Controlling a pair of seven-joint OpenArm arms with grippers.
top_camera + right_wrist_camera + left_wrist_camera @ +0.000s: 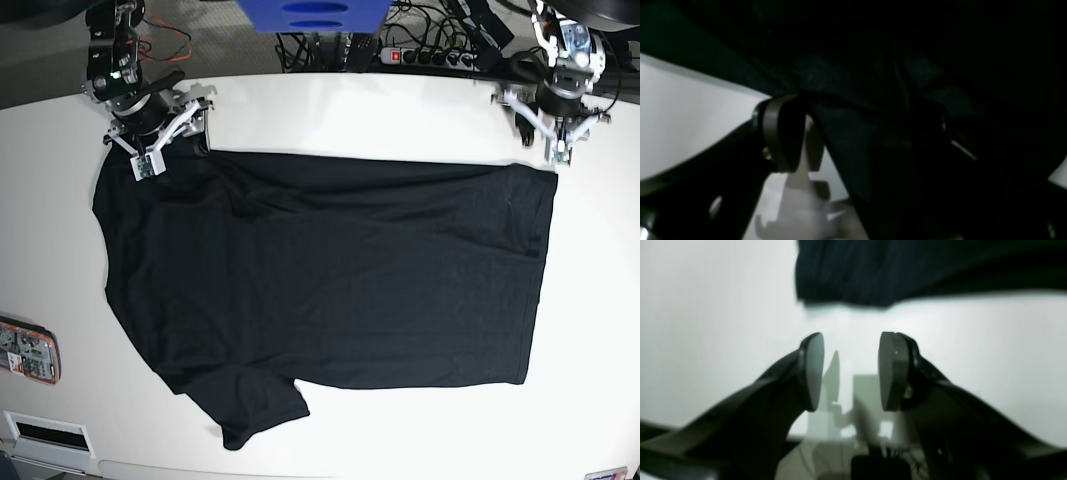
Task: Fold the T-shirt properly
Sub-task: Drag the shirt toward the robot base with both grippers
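The white table [330, 100] carries the black T-shirt [330, 280], spread flat across its middle, one sleeve near the front edge. The right arm's fingers [773, 136] stand wide apart astride the shirt's far shoulder corner, cloth between them. The left arm's fingers [815, 370] are parted and empty, just off the hem corner.

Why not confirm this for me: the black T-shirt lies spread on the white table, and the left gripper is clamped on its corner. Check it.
One thing is wrong. The T-shirt does lie spread on the table, but the left gripper holds nothing: the left wrist view shows its jaws apart over bare table, short of the shirt's edge.
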